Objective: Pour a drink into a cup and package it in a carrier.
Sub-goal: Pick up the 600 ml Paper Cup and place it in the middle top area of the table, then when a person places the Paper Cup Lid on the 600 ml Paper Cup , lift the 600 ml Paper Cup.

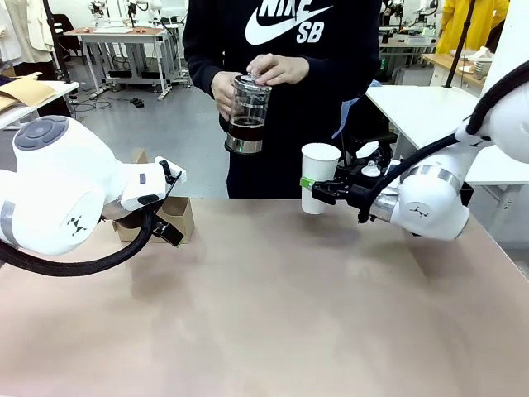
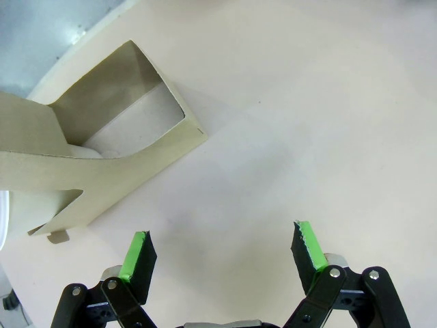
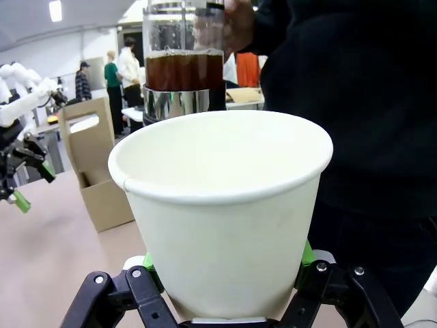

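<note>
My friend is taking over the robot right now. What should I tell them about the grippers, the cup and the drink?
Left gripper: open, empty, beside the carrier on the table.
Right gripper: shut on the white cup, upright and empty.
The person's hands hold the jar of drink beyond the table's far edge.
Done: cup gripped.
Left: pour the drink, put the cup in the carrier.

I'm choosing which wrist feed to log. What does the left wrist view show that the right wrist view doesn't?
Left wrist, not right: a look down into the slot of the carrier. Right wrist, not left: the cup in the right gripper, jaws shut; the person's hand on the jar of drink. Both: carrier, table, left gripper, jaws open.
</note>
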`<control>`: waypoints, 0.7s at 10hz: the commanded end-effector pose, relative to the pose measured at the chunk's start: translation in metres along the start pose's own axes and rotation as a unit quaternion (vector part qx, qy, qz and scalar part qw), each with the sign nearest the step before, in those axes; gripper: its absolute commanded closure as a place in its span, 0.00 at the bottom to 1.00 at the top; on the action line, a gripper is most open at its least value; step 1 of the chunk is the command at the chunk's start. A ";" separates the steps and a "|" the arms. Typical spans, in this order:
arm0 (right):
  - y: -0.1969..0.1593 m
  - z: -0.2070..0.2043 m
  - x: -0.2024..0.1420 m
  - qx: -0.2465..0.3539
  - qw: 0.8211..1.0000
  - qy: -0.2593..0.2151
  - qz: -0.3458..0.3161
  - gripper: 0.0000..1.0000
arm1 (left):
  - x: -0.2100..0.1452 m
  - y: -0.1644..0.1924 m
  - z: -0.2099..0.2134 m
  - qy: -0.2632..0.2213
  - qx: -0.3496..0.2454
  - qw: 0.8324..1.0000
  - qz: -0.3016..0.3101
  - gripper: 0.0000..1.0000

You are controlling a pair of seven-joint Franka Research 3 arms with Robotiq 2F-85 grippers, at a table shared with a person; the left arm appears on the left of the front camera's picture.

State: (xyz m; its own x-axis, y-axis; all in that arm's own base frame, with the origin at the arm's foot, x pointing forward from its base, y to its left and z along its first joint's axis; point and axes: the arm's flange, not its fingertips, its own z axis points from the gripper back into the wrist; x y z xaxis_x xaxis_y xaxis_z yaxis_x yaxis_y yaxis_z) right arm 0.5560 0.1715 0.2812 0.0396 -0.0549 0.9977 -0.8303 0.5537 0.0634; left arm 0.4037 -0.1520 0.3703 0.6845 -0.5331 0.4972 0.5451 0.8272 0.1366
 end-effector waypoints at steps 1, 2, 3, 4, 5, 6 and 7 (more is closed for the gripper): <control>-0.005 -0.013 -0.004 -0.017 1.000 0.006 0.013 0.20 | 0.000 0.000 0.000 0.000 -0.001 1.000 0.000 0.00; -0.011 -0.013 -0.007 -0.004 1.000 -0.002 0.005 0.20 | 0.000 0.000 0.000 0.000 -0.001 1.000 0.000 0.00; -0.002 -0.005 -0.003 0.000 1.000 0.002 0.000 0.20 | 0.000 0.000 0.000 0.000 -0.001 1.000 0.000 0.00; -0.002 -0.005 -0.003 0.000 1.000 0.002 0.000 0.20 | 0.000 0.000 0.000 0.000 -0.001 1.000 0.000 0.00; -0.002 -0.005 -0.003 0.000 1.000 0.002 0.000 0.20 | 0.000 0.000 0.000 0.000 -0.001 1.000 0.000 0.00; -0.002 -0.005 -0.003 0.000 1.000 0.002 0.000 0.20 | 0.000 0.000 0.000 0.000 -0.001 1.000 0.000 0.00; -0.002 -0.005 -0.003 0.000 1.000 0.002 0.000 0.20 | 0.000 0.000 0.000 0.000 -0.001 1.000 0.000 0.00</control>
State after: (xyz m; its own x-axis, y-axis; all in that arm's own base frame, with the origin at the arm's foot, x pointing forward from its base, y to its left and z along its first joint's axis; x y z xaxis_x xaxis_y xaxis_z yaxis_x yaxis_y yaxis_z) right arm 0.5646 0.1735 0.2756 0.0431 -0.0513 0.9978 -0.8296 0.5546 0.0644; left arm 0.4037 -0.1521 0.3703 0.6844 -0.5332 0.4972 0.5451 0.8271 0.1366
